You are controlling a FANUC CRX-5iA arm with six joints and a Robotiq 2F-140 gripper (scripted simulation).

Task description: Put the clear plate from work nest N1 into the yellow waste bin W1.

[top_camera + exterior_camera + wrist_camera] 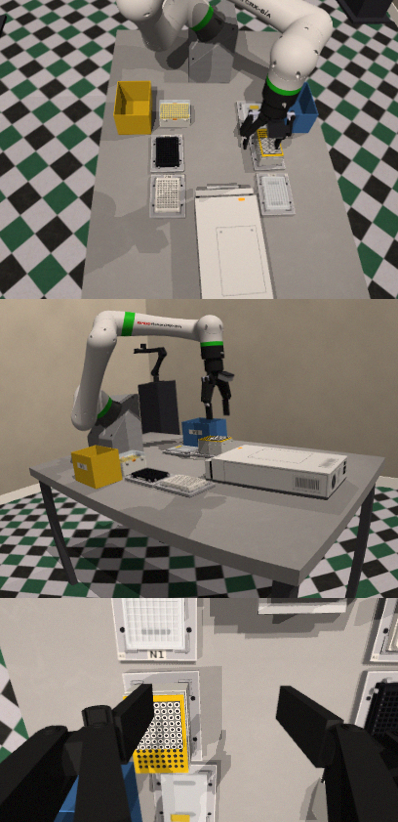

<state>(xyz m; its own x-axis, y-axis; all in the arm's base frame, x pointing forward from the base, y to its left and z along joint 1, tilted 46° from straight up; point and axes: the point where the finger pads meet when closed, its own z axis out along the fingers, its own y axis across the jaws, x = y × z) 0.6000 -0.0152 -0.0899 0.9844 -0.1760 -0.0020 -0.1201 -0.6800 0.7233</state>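
Observation:
The clear plate (274, 192) (152, 620) lies flat in nest N1, near the right front of the bench, beside the cooler. The yellow waste bin W1 (133, 106) (96, 467) stands upright at the left back of the bench, and I see nothing inside it. My gripper (261, 143) (217, 412) (215, 701) is open and empty. It hangs high over the bench, above the yellow tip box (269, 147) (162, 733), one nest back from N1. In the exterior view the cooler hides the clear plate.
The big white cooler (234, 244) (278, 467) fills the front middle. A blue bin (303, 112) (205, 430) stands at the right back. A black plate (167, 150) (382, 708), a white plate (167, 191) and a pale yellow box (175, 111) lie on the left.

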